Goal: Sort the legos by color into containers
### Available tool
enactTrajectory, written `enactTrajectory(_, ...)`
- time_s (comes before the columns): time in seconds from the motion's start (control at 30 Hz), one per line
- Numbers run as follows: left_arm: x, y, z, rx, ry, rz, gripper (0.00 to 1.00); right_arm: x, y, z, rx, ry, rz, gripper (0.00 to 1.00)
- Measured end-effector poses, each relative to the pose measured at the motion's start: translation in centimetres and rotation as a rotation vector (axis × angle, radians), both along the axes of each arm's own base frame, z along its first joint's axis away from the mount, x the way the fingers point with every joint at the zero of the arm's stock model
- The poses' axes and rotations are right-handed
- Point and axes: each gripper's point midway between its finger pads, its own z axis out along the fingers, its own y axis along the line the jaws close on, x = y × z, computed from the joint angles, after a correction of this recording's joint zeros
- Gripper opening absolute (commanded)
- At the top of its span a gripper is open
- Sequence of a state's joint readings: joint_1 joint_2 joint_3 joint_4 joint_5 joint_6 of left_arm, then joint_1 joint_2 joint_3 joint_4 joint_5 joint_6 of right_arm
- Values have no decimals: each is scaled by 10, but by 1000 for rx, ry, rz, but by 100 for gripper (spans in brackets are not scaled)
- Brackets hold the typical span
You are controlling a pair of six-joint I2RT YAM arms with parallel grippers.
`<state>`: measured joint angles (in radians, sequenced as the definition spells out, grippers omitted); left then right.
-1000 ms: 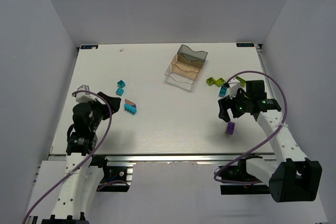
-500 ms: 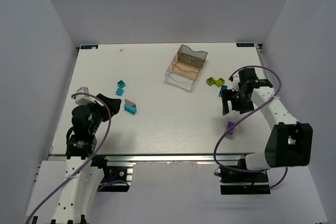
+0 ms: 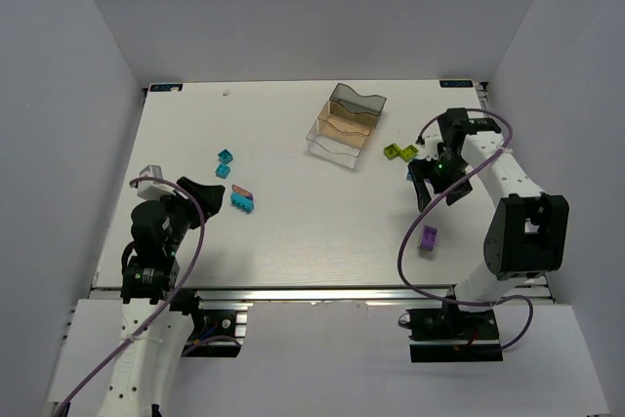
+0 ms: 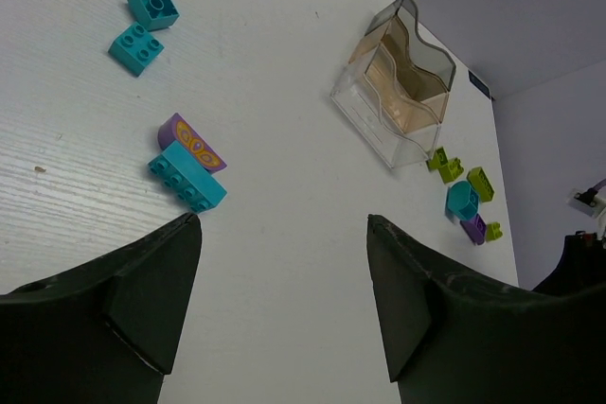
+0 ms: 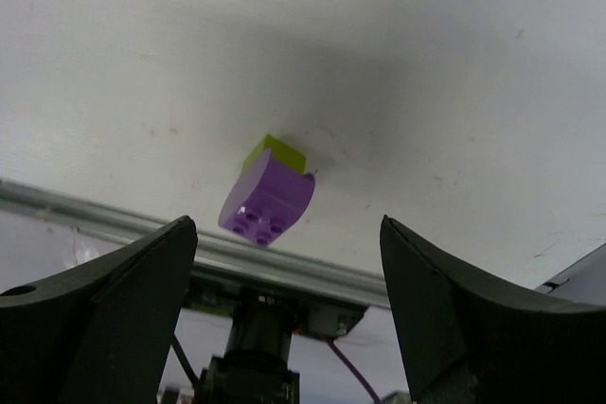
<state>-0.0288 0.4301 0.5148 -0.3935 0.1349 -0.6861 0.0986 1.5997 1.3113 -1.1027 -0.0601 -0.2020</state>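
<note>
**Sorting scene, seen from above and from both wrists.** The clear three-compartment tray [image 3: 347, 124] stands on the far middle of the white tabletop [image 3: 293, 231], and its wavy brownish dividers are upright. On the left I count two small teal bricks [image 3: 226, 155] lying just beside each other. Nearer to me is a long teal brick [image 3: 242, 202] with a purple arched piece [image 4: 189, 142] touching its far side. The left hand [image 3: 207, 192] hovers over the near-left tabletop, just left of that long brick. In its wrist view I see both fingers [image 4: 142, 300] spread well apart with only bare tabletop between them, so it grips nothing. To the right of the tray lies a loose cluster of lime green bricks [image 3: 395, 151], a teal brick [image 4: 462, 201] and a small purple one [image 4: 473, 229], all near one another. The right hand [image 3: 430, 185] hangs at the near side of this cluster and partly covers it in the view from above. Its jaws stand wide and hold nothing. A separate purple brick [image 3: 428, 237] lies alone close to the near edge of the tabletop, well apart from the tray. In the right wrist view I see a lime green piece [image 5: 279, 151] joined to one end of it, and the metal rail [image 5: 57, 210] of the tabletop edge just beside it.
</note>
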Motion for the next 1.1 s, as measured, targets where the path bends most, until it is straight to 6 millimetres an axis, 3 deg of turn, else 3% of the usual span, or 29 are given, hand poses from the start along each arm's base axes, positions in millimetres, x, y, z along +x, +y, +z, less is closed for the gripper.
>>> enactTrajectory(0.3, 0, 0, -5, -3, 9, 1, 80, -66, -1, -25, 19, 167, 99, 82)
enactTrajectory(0.43, 3, -1, -12, -3, 28, -2, 80, -81, -3, -36, 5, 211, 107, 84)
enactTrajectory(0.6, 5, -2, -20, -5, 54, -11, 80, -80, -2, -42, 1, 211, 117, 85)
enactTrajectory(0.87, 5, -3, -18, -6, 43, -13, 80, -67, 1, -60, -17, 248, 122, 84)
enactTrajectory(0.97, 4, -3, -16, -6, 33, -13, 80, -66, 0, -64, -28, 257, 118, 79)
enactTrajectory(1.1, 4, -3, -14, -7, 27, -13, 80, -65, 0, -65, -34, 256, 113, 65)
